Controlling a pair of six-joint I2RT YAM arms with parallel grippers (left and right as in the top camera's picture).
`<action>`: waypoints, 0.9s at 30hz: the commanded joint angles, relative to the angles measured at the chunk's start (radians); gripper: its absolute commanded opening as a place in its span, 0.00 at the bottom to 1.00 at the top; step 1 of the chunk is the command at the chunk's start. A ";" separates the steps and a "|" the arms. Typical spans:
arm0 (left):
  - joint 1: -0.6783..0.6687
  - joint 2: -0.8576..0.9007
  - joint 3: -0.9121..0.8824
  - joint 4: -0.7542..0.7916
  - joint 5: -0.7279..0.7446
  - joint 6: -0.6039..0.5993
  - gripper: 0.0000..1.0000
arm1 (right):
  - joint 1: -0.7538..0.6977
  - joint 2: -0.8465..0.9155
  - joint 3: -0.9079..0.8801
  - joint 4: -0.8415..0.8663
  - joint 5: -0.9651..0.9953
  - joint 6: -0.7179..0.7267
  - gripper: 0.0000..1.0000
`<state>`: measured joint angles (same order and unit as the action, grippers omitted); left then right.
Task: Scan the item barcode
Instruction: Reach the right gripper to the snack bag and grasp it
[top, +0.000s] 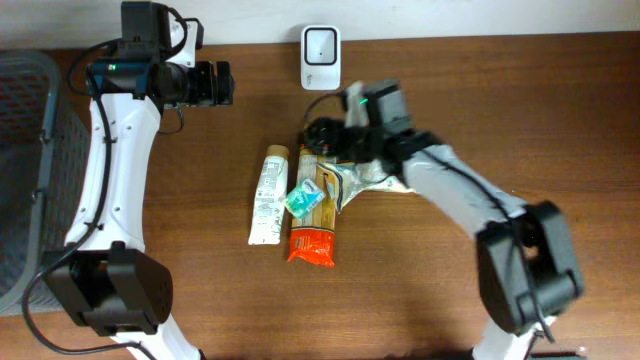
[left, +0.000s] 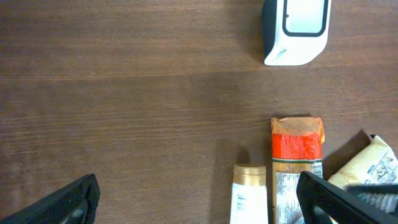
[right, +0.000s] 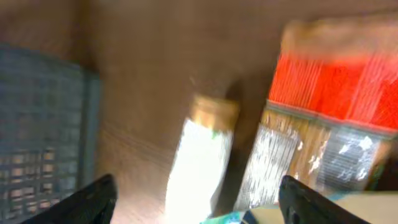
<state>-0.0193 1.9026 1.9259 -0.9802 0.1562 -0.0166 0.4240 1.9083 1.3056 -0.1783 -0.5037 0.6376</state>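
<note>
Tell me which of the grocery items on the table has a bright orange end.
The long pasta packet, in the middle of the group. The tube beside it is white with a tan cap; the pouch is pale.

grey basket (top: 22, 120) | far left, apparently slatted | brown wooden table (top: 520, 100)

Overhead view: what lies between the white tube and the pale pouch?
Between white tube and pale pouch lies the pasta pack, a small teal packet on it; the overhead view shows this.

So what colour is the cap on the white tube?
Golden tan. The cap on the tube shows best in the left wrist view.
</note>
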 joint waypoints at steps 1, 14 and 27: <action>0.003 0.000 0.001 0.002 0.000 0.002 0.99 | 0.090 0.009 0.005 -0.071 0.180 0.056 0.79; 0.003 0.000 0.001 0.001 0.000 0.002 0.99 | -0.179 -0.072 0.218 -1.023 0.596 -0.219 0.81; 0.003 0.000 0.001 0.001 0.000 0.002 0.99 | -0.338 -0.212 -0.311 -0.447 0.177 0.169 0.99</action>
<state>-0.0193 1.9022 1.9259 -0.9798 0.1558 -0.0166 0.0757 1.7000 1.0485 -0.6640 -0.2886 0.7547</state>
